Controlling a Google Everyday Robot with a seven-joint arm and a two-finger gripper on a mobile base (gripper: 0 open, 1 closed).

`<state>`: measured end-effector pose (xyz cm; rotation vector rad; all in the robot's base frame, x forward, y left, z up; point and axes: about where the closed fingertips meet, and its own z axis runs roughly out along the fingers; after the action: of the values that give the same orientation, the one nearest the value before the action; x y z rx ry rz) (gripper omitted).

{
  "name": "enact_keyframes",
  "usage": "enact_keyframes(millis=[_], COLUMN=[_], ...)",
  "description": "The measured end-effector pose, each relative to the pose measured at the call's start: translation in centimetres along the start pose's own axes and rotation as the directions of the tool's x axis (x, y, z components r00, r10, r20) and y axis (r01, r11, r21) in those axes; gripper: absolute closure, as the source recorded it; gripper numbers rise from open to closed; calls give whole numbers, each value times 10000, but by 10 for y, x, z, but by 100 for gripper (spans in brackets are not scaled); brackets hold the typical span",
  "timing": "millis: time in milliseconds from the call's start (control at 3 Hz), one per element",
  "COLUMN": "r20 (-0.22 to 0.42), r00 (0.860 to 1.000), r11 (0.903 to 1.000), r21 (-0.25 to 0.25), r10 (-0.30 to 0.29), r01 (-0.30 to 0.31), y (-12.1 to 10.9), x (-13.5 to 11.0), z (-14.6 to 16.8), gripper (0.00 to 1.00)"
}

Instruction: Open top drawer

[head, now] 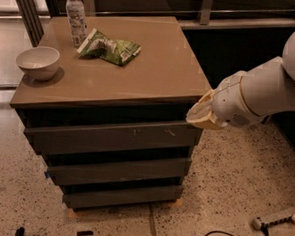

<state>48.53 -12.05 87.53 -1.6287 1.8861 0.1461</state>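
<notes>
Grey-brown top drawer (111, 138) — one of three — has pincer (200, 116) by right corner

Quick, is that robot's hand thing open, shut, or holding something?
Gripper: cannot be told; it is at the right end of the top drawer.

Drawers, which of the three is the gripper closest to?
The top drawer, the widest one with pale scratches; the gripper is at its upper right corner.

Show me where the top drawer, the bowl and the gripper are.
top drawer (111, 139): camera view, middle of its front.
bowl (37, 72): camera view, its outer wall.
gripper (200, 115): camera view, its tan tip, by the drawer's right end.
</notes>
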Motion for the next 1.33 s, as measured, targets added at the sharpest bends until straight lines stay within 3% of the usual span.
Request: enact_keyframes(millis=[333,667,1000,1333], r20=[0,410,1527,2663], r00=[10000,9986,9856,9609], r11=[10000,9993,9938,9829], r21=[0,-154,-723,-1426], r10=[-1,-323,-722,-754], r01=[1,329,841,1166], y=[0,3,1,7], x=[0,10,20,21], z=[0,22,68,118], gripper=[100,100,100,100])
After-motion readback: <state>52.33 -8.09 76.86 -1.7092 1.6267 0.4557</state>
